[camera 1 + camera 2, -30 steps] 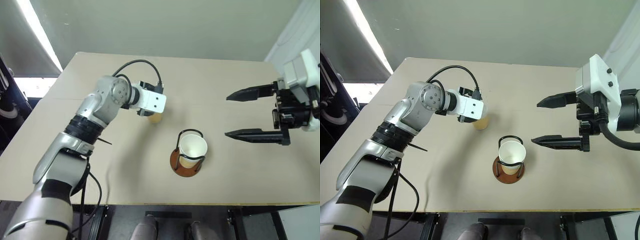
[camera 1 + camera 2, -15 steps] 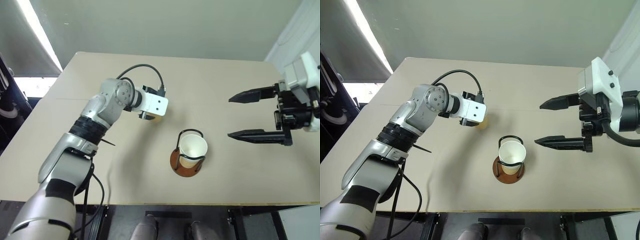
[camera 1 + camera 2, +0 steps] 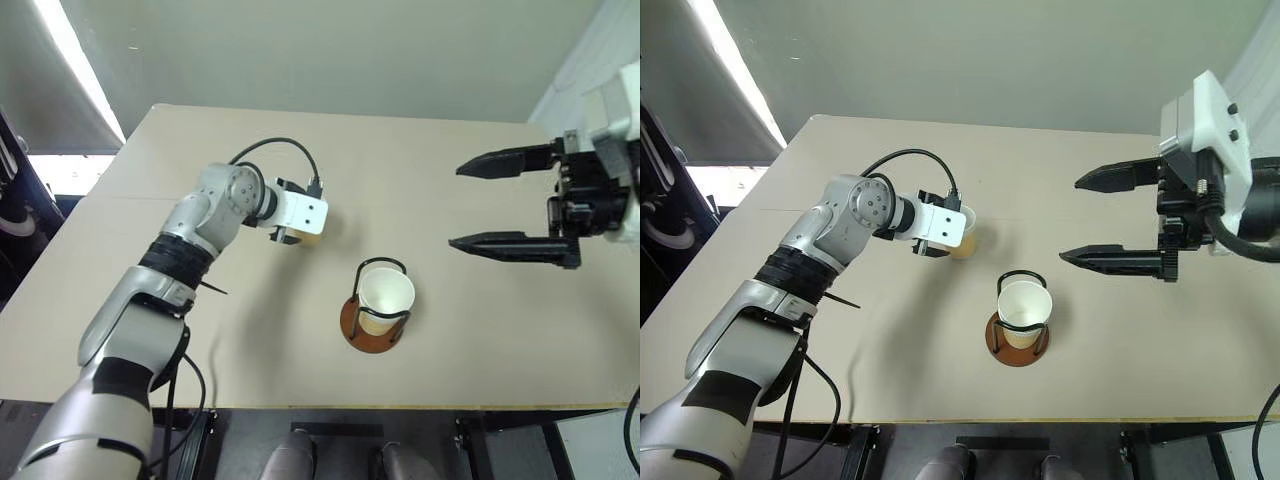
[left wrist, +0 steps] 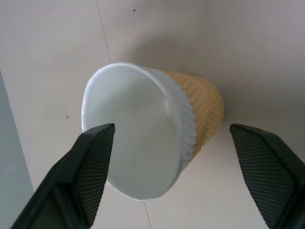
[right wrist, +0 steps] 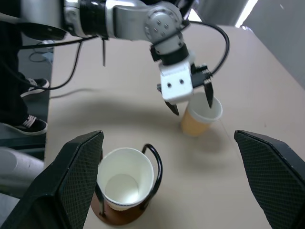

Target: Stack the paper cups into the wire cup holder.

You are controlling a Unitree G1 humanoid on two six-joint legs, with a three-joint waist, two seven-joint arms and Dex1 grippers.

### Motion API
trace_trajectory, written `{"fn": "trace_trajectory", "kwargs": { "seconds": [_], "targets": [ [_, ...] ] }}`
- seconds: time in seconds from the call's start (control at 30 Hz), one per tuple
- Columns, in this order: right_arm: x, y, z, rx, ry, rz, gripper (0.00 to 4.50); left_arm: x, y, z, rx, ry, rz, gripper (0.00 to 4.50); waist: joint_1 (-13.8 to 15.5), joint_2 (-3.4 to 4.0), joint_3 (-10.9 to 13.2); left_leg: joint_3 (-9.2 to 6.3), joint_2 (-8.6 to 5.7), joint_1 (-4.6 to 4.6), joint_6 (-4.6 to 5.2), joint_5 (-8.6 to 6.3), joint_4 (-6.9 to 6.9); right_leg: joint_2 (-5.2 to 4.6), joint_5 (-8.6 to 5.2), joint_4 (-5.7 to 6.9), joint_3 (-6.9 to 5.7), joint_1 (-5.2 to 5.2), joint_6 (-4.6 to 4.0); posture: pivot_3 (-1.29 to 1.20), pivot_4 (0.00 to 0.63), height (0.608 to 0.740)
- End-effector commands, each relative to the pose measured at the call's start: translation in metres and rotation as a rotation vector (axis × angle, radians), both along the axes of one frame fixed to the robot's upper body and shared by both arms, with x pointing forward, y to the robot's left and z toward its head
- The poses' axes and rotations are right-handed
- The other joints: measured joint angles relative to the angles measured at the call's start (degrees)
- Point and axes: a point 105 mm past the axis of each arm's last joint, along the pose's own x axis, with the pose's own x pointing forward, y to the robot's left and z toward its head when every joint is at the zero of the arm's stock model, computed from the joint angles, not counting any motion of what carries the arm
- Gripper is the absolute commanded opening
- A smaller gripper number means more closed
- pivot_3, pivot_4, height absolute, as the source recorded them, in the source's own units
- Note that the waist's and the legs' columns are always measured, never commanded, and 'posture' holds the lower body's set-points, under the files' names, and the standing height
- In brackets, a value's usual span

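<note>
One paper cup [image 3: 963, 236] stands upright on the table, left of and beyond the wire cup holder. My left gripper [image 4: 170, 130] is open, tilted down over this cup with a finger on either side [image 5: 200, 118]. The right-hand finger [image 4: 267, 167] stands clearly off the cup wall. Another paper cup [image 3: 386, 294] sits inside the wire cup holder [image 3: 352, 322], whose black loops rise around it from a reddish-brown base. My right gripper [image 3: 456, 205] hangs open and empty in the air, to the right of the holder.
The tan table [image 3: 200, 300] stretches wide to the left and far side. Its front edge [image 3: 330, 408] runs just below the holder. A black cable [image 3: 285, 146] loops over my left wrist.
My left gripper has sunk slightly around the loose cup and its fingers are still as far apart. Cups and holder have stayed in place.
</note>
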Motion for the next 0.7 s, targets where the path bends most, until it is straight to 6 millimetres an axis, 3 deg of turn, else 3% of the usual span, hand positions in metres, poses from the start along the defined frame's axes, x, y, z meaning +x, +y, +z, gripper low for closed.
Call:
{"fn": "trace_trajectory", "kwargs": {
  "seconds": [0.03, 0.3, 0.57, 0.7],
  "targets": [
    [0.001, -0.002, 0.009, 0.001, -0.050, -0.022, 4.50, 0.000, -0.004, 0.012, -0.015, -0.035, -0.018, 2.90, 0.00, 0.00, 0.00, 0.00, 0.00, 0.00, 0.00, 0.00, 0.00, 0.00, 0.00, 0.02, 0.00, -0.02, 0.00, 0.00, 0.150, 0.740],
    [0.005, -0.002, 0.008, 0.012, -0.059, -0.025, 4.50, 0.001, -0.003, 0.010, -0.014, -0.024, -0.011, 0.02, -0.01, 0.00, 0.00, 0.01, 0.00, -0.02, 0.00, 0.00, 0.03, 0.00, 0.00, 0.10, 0.01, -0.07, 0.00, 0.00, 0.150, 0.740],
    [0.007, -0.006, 0.006, 0.022, -0.037, -0.023, 4.50, -0.010, -0.008, 0.014, -0.074, 0.054, -0.057, 0.02, 0.00, 0.00, 0.00, 0.01, 0.00, -0.03, 0.00, 0.00, 0.03, 0.00, 0.00, 0.12, 0.01, -0.09, 0.00, 0.00, 0.150, 0.740],
    [0.007, -0.014, 0.006, 0.020, 0.005, -0.035, 4.50, -0.040, -0.020, 0.034, -0.143, 0.166, -0.187, 0.02, 0.03, 0.00, 0.00, 0.01, -0.01, -0.23, 0.00, 0.00, 0.07, 0.01, 0.00, 0.21, 0.01, -0.25, 0.00, 0.00, 0.150, 0.740]
  ]
}}
